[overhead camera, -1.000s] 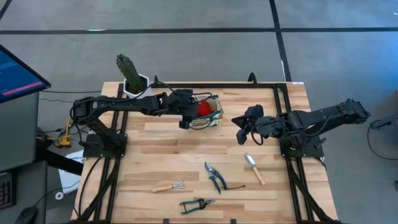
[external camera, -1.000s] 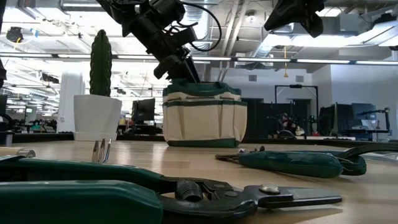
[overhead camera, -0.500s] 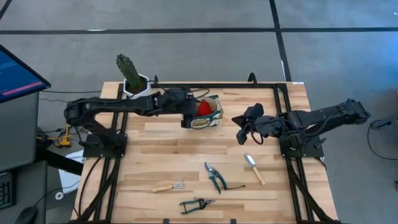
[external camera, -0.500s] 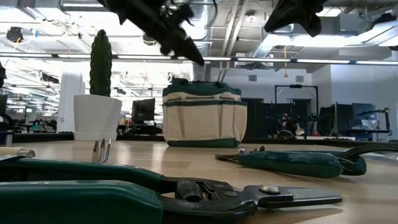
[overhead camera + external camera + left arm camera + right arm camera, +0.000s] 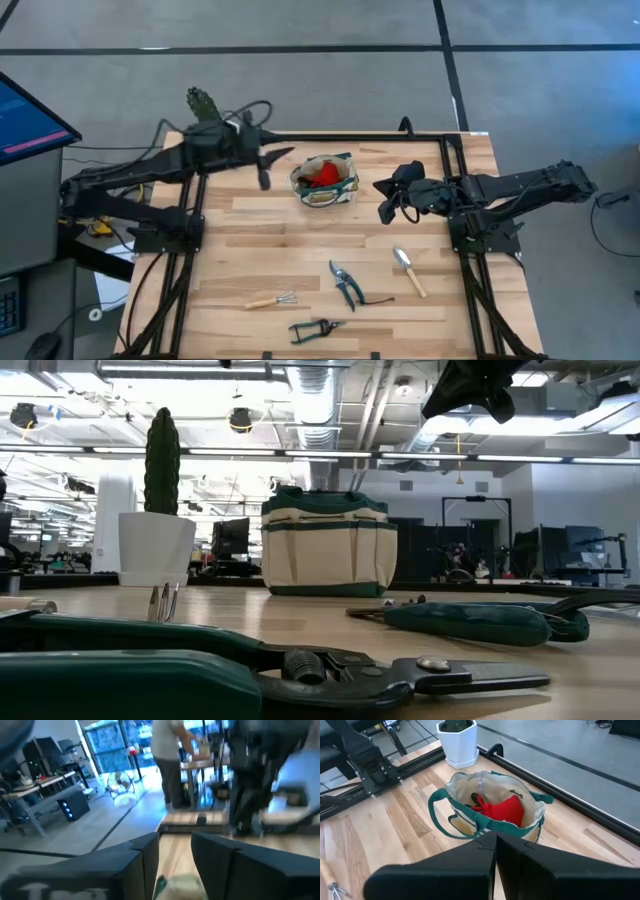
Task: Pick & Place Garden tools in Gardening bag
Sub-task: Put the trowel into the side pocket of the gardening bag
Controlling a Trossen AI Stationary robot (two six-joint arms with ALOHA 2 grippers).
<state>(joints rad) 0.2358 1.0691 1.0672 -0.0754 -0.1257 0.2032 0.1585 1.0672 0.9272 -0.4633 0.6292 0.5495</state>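
The gardening bag (image 5: 324, 181) stands upright near the back edge of the wooden surface (image 5: 250, 250), approx. at its middle, w/ its mouth open and a red item (image 5: 502, 810) lying inside it. The left claw (image 5: 268, 163) hangs above the surface just beside the bag, on the side of the cactus in the white pot (image 5: 207, 112); its fingers (image 5: 145, 855) are a little apart and hold nothing. The right claw (image 5: 385, 200) hovers on the other side of the bag, near it but not touching; its two fingers (image 5: 470, 857) are pressed together, empty, and point toward the bag. The other garden tools lie well apart from the bag, toward the front edge: a wooden-handled trowel (image 5: 408, 270) in front of the right claw, green-handled shears (image 5: 345, 284) next to the trowel, a small rake (image 5: 272, 300) further toward the left arm's side, and a second pair of shears (image 5: 315, 327) nearest to the front edge. Beyond the surface, in the left wrist view, a person (image 5: 167, 755) stands at a desk.
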